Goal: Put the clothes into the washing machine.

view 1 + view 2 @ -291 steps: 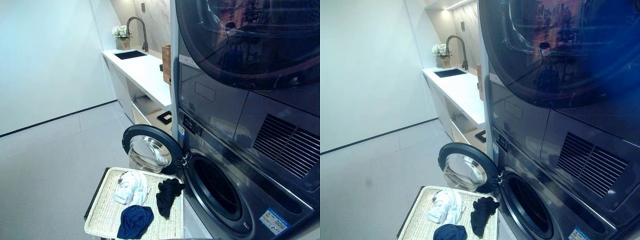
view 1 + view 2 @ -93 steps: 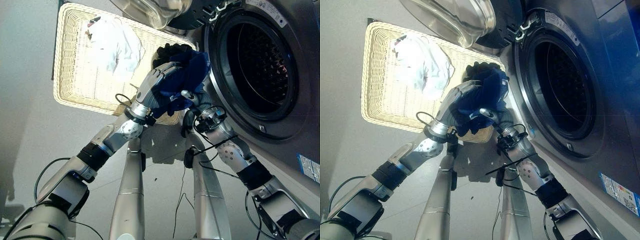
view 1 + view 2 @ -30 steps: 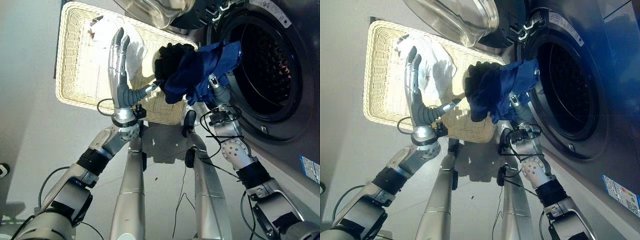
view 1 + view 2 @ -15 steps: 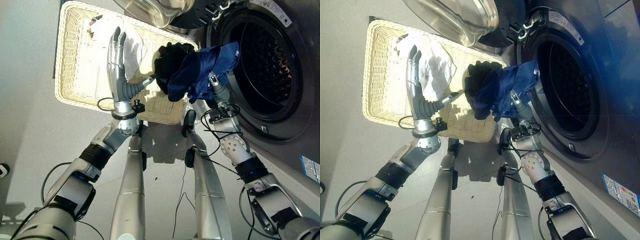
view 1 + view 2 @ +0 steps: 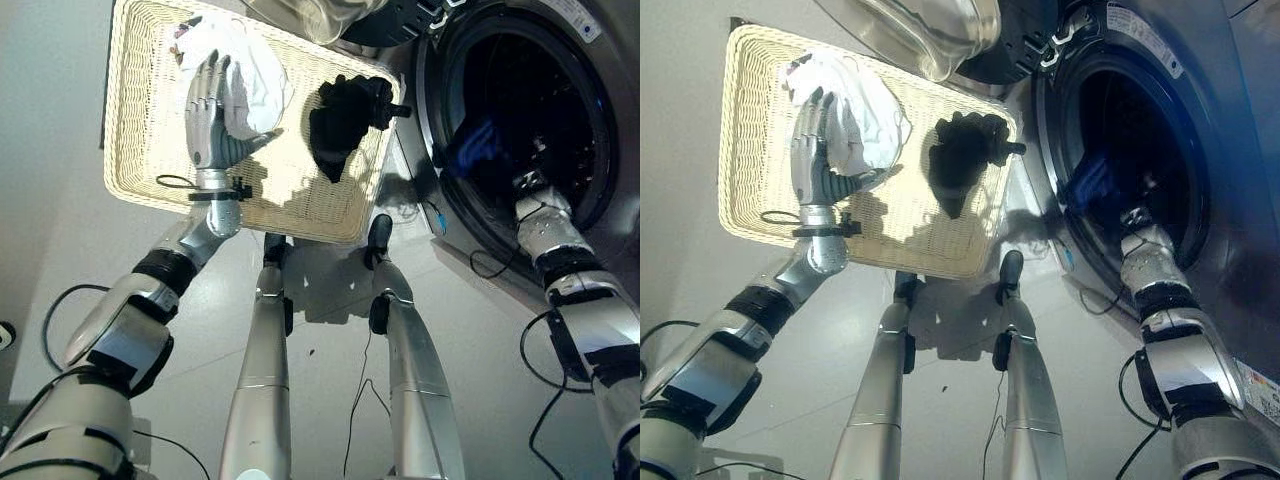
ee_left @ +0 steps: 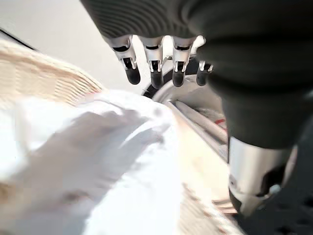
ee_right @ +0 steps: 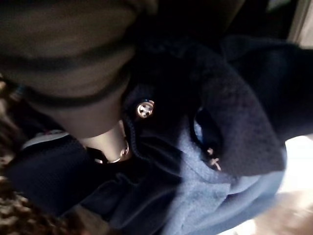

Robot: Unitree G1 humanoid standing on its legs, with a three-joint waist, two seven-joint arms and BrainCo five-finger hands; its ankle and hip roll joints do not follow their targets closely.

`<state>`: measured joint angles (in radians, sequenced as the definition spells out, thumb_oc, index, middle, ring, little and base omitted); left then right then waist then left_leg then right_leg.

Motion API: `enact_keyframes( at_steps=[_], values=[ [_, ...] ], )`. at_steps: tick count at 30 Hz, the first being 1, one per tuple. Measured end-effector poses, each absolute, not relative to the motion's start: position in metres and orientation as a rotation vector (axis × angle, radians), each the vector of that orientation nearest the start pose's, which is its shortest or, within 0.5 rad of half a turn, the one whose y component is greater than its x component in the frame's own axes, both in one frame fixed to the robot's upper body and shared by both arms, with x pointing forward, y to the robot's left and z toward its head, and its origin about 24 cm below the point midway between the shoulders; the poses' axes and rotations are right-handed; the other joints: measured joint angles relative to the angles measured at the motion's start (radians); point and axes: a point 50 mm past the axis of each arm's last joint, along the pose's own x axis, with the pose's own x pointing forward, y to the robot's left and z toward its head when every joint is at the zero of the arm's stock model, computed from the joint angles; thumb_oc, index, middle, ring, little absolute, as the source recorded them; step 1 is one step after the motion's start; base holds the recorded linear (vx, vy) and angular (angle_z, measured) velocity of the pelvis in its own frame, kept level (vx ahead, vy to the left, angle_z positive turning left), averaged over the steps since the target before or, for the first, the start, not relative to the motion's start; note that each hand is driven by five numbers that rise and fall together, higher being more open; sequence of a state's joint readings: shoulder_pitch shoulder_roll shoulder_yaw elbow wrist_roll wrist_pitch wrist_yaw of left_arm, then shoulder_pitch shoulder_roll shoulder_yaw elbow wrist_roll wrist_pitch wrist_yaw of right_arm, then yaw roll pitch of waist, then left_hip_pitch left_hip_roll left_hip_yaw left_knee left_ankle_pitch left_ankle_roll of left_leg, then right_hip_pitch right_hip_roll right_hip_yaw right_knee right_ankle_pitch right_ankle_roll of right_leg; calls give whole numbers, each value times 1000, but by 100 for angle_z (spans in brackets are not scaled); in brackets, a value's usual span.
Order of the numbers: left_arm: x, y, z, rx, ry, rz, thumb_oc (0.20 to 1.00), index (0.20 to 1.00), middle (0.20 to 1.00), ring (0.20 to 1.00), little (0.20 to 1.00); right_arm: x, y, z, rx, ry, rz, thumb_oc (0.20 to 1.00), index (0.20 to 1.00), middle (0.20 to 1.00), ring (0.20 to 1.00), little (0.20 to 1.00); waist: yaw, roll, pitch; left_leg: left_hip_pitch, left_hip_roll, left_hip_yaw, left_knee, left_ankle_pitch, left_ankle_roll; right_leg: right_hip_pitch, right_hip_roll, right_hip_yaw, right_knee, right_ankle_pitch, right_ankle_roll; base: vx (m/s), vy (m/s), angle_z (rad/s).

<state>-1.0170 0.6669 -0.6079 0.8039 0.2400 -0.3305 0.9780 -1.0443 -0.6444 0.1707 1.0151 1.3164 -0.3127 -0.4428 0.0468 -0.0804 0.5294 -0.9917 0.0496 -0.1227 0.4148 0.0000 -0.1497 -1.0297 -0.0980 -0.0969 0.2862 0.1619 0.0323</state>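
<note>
wicker tray (image 5: 135,170) on grey floor (image 5: 60,260), washing machine (image 5: 600,130)

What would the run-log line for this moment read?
right hand: inside washer drum, with blue garment | left hand: open over white garment | black garment: in basket

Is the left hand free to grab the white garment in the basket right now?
Probably yes. The left hand hovers with straight fingers right over the white garment in the wicker basket, with nothing between them. The black garment lies apart, to the side.
</note>
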Motion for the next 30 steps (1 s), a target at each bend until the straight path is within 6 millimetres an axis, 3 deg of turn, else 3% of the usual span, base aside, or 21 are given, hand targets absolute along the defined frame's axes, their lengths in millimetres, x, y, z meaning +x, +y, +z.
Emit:
enact_keyframes(
  at_steps=[3, 4, 5, 6, 7, 13, 15, 24, 30],
  values=[
    [372, 221, 227, 955, -858, 611, 1000, 1000, 1000, 1000, 1000, 375, -315, 221, 807, -366, -778, 209, 209, 209, 209, 209, -5, 0, 0, -13, -2, 0, 10, -3, 4, -3, 0, 1, -14, 10, 6, -15, 50, -2],
    [373, 234, 223, 1001, -814, 647, 1000, 1000, 1000, 1000, 1000, 370, -317, 229, 791, -403, -844, 831, 831, 831, 831, 831, -9, -1, 1, -24, -4, 1, 18, -6, 8, -5, 0, 3, -22, 16, 8, -8, 35, -1],
    [373, 234, 223, 1001, -814, 647, 1000, 1000, 1000, 1000, 1000, 370, -317, 229, 791, -403, -844, 831, 831, 831, 831, 831, -9, -1, 1, -24, -4, 1, 18, -6, 8, -5, 0, 3, -22, 16, 8, -22, 39, -1],
    [374, 238, 223, 1021, -798, 660, 1000, 1000, 1000, 1000, 1000, 366, -320, 234, 762, -426, -884, 956, 956, 956, 956, 956, -9, -1, 1, -26, -6, 1, 19, -7, 10, -5, -2, 3, -27, 20, 7, 0, 0, 0],
    [374, 244, 225, 1046, -788, 678, 1000, 1000, 1000, 1000, 1000, 364, -322, 237, 742, -440, -908, 1000, 1000, 1000, 1000, 1000, -10, -2, 3, -30, -6, 3, 19, -6, 10, -7, -2, 4, -33, 24, 7, -21, 31, 0],
    [381, 263, 254, 1180, -735, 731, 1000, 1000, 1000, 1000, 1000, 368, -319, 246, 662, -459, -879, 1000, 1000, 1000, 1000, 1000, -35, -5, 4, -38, -15, 5, 18, -6, 17, -15, -10, 6, -34, 26, 7, -2, 19, 1],
    [383, 259, 266, 1178, -762, 733, 1000, 1000, 1000, 1000, 1000, 372, -319, 246, 622, -450, -838, 1000, 1000, 1000, 1000, 1000, -35, -5, 4, -38, -15, 5, 18, -6, 17, -15, -11, 6, -34, 32, 3, 0, 0, 0],
    [389, 244, 274, 1199, -795, 673, 1000, 1000, 1000, 1000, 1000, 381, -313, 252, 538, -403, -779, 1000, 1000, 1000, 1000, 1000, -52, -6, 4, -44, -14, 5, 13, -3, 19, -16, -11, 3, -40, 30, 6, -6, 7, 0],
    [391, 230, 301, 1167, -844, 678, 1000, 1000, 1000, 1000, 1000, 382, -313, 262, 527, -418, -743, 1000, 1000, 1000, 1000, 1000, -64, -10, 2, -88, -11, 1, 18, -2, 20, -45, -7, -2, -59, 43, 9, 0, 0, 0]
  ],
)
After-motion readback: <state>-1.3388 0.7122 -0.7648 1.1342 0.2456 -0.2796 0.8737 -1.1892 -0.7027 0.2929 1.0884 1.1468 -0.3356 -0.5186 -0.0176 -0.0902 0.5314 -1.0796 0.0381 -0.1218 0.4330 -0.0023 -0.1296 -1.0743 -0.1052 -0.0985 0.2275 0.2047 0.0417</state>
